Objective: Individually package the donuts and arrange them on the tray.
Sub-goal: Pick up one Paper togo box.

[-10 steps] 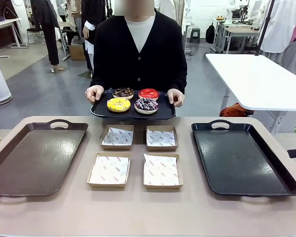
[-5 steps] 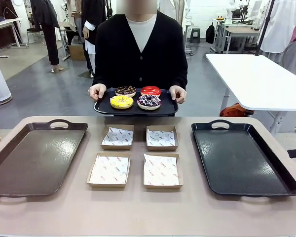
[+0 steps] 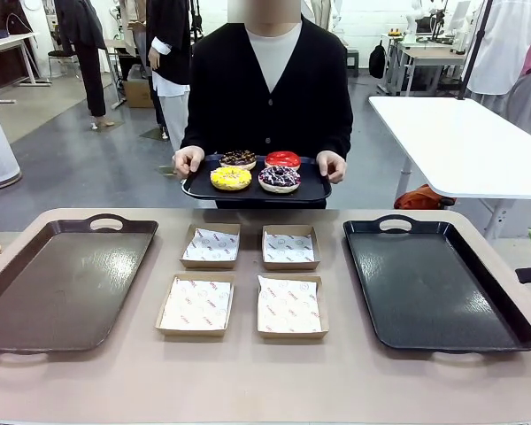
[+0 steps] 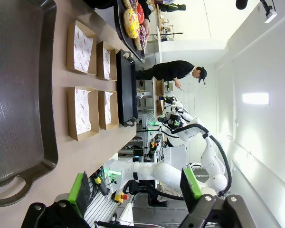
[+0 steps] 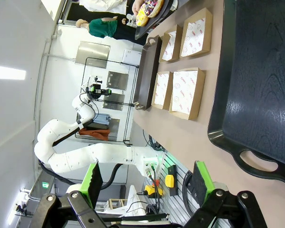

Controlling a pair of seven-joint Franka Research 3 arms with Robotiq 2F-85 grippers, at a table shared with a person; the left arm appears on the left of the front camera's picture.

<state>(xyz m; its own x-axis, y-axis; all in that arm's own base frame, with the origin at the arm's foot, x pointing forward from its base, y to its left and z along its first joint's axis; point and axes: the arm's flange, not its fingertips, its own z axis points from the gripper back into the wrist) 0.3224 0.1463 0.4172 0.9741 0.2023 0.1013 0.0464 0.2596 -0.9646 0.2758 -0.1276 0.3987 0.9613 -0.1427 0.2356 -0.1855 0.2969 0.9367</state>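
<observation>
Here the four cardboard boxes [image 3: 211, 245] [image 3: 290, 247] [image 3: 196, 305] [image 3: 291, 308] sit two by two at the middle of the bench [image 3: 248, 381], each open and lined with white printed paper. They serve as the landmark.

None of the donuts is in a box. All four lie on a small dark tray [image 3: 257, 197] that a person holds in the air beyond the boxes, past the far edge of the bench. One hand [image 3: 188, 161] grips one end of that tray and the other hand [image 3: 331, 166] grips the opposite end. On it, the yellow donut [image 3: 231, 178] and the purple donut [image 3: 280, 178] lie on the side nearer the boxes. The chocolate donut [image 3: 238, 158] and the red donut [image 3: 282, 159] lie behind them, farther from the boxes.

To the left of the boxes lies a large brown tray [image 3: 62, 283], and to their right a large black tray [image 3: 434, 283], each apart from them.

In its wrist view, the left end effector [image 4: 135, 185] hangs off the brown tray's side of the boxes, well apart from them, its jaws spread wide with nothing between the green pads [image 4: 79, 187]. The right end effector [image 5: 147, 177] hangs off the black tray's side, also gaping wide and holding nothing.
</observation>
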